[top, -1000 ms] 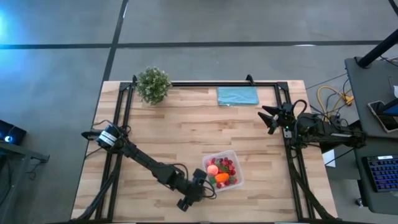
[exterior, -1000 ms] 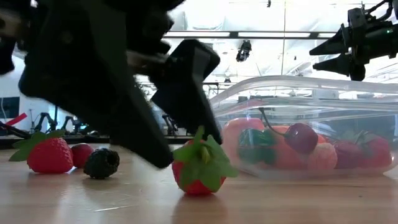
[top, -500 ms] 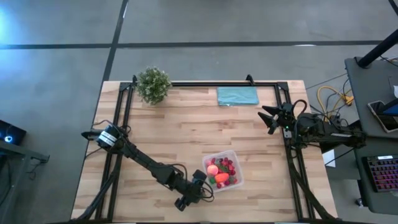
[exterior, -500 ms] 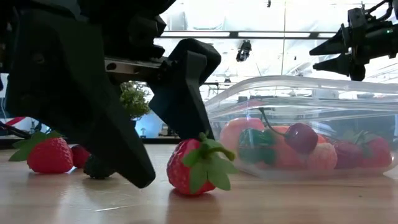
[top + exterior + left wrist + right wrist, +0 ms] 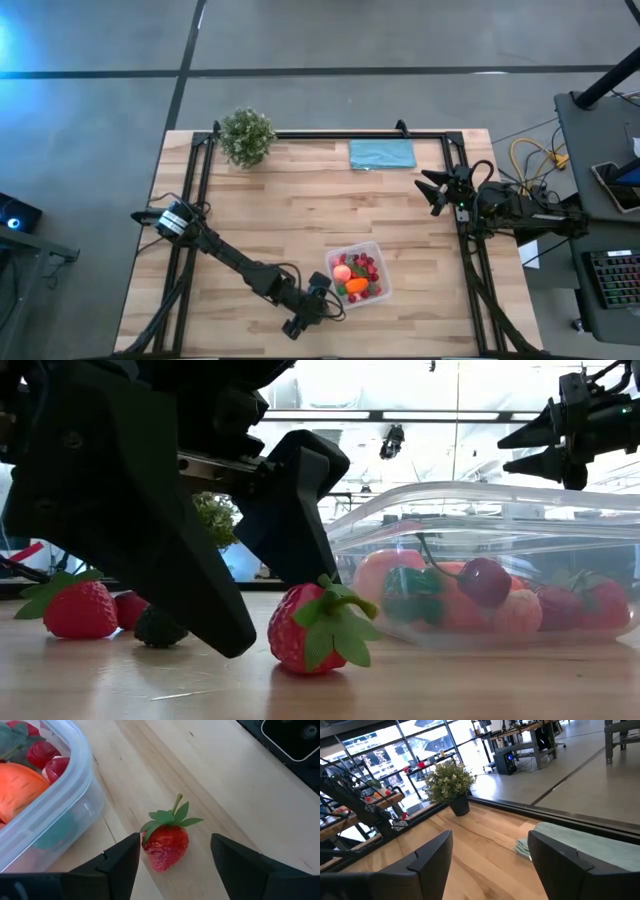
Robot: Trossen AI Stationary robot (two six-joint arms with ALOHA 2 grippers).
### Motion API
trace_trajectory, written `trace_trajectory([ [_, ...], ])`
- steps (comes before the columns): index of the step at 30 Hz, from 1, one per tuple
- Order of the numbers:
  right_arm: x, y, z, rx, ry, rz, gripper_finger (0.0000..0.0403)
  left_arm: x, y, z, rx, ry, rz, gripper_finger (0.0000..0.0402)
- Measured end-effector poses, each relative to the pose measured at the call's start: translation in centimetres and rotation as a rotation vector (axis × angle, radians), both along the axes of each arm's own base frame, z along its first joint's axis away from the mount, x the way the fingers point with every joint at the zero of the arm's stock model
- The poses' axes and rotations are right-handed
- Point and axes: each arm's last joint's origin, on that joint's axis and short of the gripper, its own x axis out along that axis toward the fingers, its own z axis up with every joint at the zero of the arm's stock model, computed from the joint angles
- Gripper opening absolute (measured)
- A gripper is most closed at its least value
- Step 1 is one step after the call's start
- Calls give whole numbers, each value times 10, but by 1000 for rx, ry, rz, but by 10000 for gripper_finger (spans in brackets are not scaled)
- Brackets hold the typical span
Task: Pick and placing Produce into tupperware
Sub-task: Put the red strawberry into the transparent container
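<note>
Left gripper [image 5: 172,857] sits low at the near edge of the table [image 5: 300,210], just left of the tupperware [image 5: 357,274], with its 2 fingers [image 5: 122,862] spread wide and nothing between them gripped. A red strawberry [image 5: 166,842] with a green leafy cap lies on the wood between the fingers, apart from both of them as far as the left wrist view shows, and just beside the tub's wall. In the low view the same berry [image 5: 315,628] rests on the table under the dark fingers, with the clear tub [image 5: 490,565] to its right already holding an orange carrot, a cherry and several red pieces. 3 more pieces, another strawberry [image 5: 75,608] among them, lie farther left on the table.

By my reading, the step in hand is the pick of this strawberry: the jaws straddle it but have not closed. The next move calls for closing on the berry's body, not its leaves, then lifting clear of the rim and carrying it right over the tub.

Right gripper [image 5: 432,190] waits open at the far right of the table.
</note>
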Motion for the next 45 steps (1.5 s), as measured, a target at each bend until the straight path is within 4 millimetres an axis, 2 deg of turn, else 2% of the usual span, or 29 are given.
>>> trace_trajectory([
  [9, 0, 0, 0, 0, 0, 0, 250, 2, 3, 0, 3, -1, 10, 170],
  [12, 0, 0, 0, 0, 0, 0, 247, 2, 4, 0, 3, -1, 12, 162],
  [45, 0, 0, 0, 0, 0, 0, 244, 5, 11, 0, 4, 0, 33, 160],
])
